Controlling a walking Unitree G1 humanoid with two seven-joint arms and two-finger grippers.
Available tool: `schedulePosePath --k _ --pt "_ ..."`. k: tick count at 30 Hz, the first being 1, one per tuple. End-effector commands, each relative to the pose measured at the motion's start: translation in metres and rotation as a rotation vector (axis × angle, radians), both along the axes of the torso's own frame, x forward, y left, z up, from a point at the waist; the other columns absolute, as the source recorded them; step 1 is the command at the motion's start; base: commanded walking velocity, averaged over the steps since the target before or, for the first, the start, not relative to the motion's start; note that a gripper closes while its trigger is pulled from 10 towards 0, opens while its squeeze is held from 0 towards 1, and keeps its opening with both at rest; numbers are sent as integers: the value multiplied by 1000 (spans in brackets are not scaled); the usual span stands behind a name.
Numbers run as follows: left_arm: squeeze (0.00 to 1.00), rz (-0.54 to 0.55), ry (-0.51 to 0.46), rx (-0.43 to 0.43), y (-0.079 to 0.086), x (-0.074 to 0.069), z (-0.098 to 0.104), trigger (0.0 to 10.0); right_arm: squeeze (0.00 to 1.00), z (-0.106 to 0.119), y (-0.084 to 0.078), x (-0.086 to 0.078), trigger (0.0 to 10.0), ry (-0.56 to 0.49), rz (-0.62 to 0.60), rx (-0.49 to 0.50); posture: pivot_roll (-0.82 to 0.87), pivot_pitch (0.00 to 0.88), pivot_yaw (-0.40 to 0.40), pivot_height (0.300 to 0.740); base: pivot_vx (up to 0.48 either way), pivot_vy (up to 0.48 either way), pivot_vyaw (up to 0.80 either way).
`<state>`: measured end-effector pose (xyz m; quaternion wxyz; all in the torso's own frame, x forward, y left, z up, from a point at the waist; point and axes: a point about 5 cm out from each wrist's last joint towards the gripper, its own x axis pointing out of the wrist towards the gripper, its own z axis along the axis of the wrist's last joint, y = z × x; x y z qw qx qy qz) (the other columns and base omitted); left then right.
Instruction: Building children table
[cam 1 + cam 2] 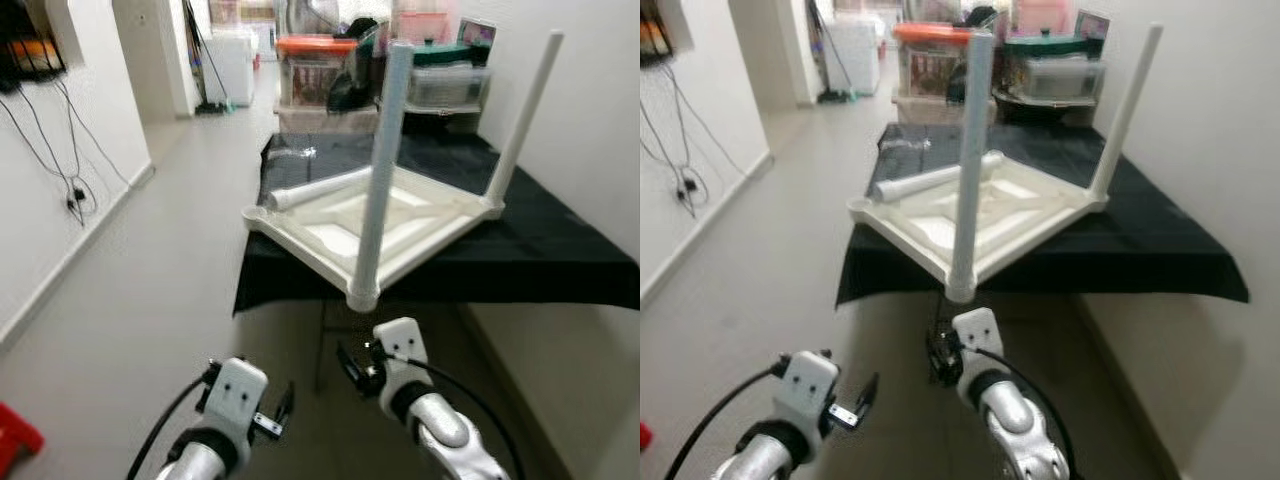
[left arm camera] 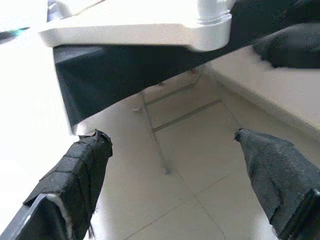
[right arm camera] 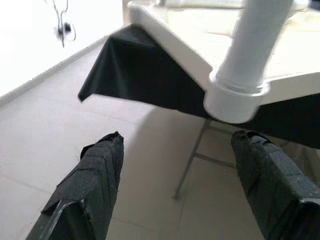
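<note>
The black-draped worktop [image 1: 560, 250] carries the upturned white tabletop [image 1: 370, 225] at its near edge, overhanging slightly. Two legs [image 1: 383, 170] stand fitted; a third leg [image 1: 315, 188] lies loose on it, so I judge assembly about half done. Storage bins [image 1: 318, 70] crowd the far edge. My left gripper [image 2: 170, 190] and right gripper [image 3: 175, 185] hang spread and empty below.

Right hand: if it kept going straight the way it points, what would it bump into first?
Probably the near leg of the upside-down white table, around its corner socket. The right hand is open and aimed there; depth is hard to judge.
</note>
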<state>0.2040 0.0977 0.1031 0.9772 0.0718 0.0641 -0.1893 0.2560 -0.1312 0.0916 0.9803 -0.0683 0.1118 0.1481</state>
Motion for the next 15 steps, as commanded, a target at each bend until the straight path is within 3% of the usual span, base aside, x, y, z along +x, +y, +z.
schedulePosePath --k 1,15 --pt "0 4 -8 19 4 2 0 10000 0 4 5 3 10000 -18 9 12 37 0 -46 740 442 0 0" --pt "0 4 -9 9 3 2 0 10000 0 8 17 1 10000 -34 155 27 39 0 -46 740 452 0 0"
